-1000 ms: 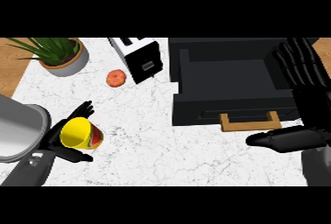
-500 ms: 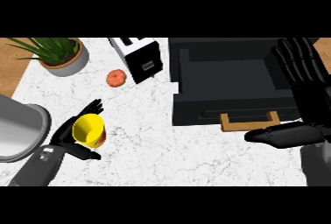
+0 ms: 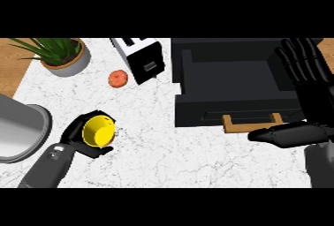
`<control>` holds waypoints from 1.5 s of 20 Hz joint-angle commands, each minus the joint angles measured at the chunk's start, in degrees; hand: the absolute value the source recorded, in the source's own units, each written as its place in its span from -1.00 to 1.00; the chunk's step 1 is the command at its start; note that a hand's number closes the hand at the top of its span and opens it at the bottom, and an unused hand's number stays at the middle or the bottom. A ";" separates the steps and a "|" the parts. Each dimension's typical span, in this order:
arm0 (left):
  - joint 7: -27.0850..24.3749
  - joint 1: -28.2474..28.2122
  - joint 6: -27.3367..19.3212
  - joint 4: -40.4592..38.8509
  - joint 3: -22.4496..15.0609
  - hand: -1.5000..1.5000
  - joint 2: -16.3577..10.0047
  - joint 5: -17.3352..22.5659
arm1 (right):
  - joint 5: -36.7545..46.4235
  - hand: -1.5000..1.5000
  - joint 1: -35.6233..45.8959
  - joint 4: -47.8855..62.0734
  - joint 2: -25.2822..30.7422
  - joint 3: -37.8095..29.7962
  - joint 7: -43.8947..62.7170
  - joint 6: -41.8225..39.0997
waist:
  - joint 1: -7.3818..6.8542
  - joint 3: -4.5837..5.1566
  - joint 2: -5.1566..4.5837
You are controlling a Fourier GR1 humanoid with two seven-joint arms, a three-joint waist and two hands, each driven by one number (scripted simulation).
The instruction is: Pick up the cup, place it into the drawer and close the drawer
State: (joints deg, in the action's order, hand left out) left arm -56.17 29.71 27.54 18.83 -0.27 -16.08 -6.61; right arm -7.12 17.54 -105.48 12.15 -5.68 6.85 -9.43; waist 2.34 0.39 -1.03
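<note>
A yellow cup [image 3: 99,131] shows its open mouth at the lower left of the marble counter, held in my left hand [image 3: 81,142], whose black fingers curl round its sides and underside. The black drawer [image 3: 229,84] stands pulled open at the upper right, its inside bare, with a tan wooden handle [image 3: 253,123] on its front. My right hand [image 3: 304,66] is at the right edge beside the drawer, fingers straight and pointing up, holding nothing. Its thumb [image 3: 274,133] points left just below the handle's right end.
A potted plant [image 3: 62,53] stands at the upper left. A toaster [image 3: 143,58] sits left of the drawer, with a small orange-red round fruit [image 3: 117,78] beside it. A large grey pot [image 3: 18,132] sits at the left edge, close to my left forearm.
My left hand has tipped the cup so its mouth faces up toward the view and carried it slightly right and up. The right hand has barely moved.
</note>
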 commanded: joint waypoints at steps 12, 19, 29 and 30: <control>-13.31 -0.53 -19.72 2.30 18.26 1.00 8.38 14.81 | 0.55 -1.00 -0.56 -1.02 -1.17 0.29 0.56 1.31 | -1.35 -0.19 0.62; -3.91 6.34 -18.36 9.89 13.26 1.00 9.93 12.67 | -0.58 -1.00 -4.35 0.15 0.73 -1.64 -1.83 -1.86 | -2.11 -0.43 1.10; 18.24 17.72 -26.41 25.89 6.26 1.00 15.89 13.22 | -0.02 -1.00 -2.83 1.96 1.07 -2.87 -2.52 -1.43 | -2.44 -0.45 1.26; 22.28 19.21 -27.60 29.40 7.28 1.00 15.82 13.03 | 1.11 -1.00 -2.08 -0.19 0.23 -2.17 -0.40 0.69 | -2.84 -0.45 1.45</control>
State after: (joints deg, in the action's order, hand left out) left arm -42.30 44.03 3.74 42.37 8.43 -2.29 6.34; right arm -6.60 14.19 -105.83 12.82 -7.97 6.01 -9.73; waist -0.26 -0.06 0.32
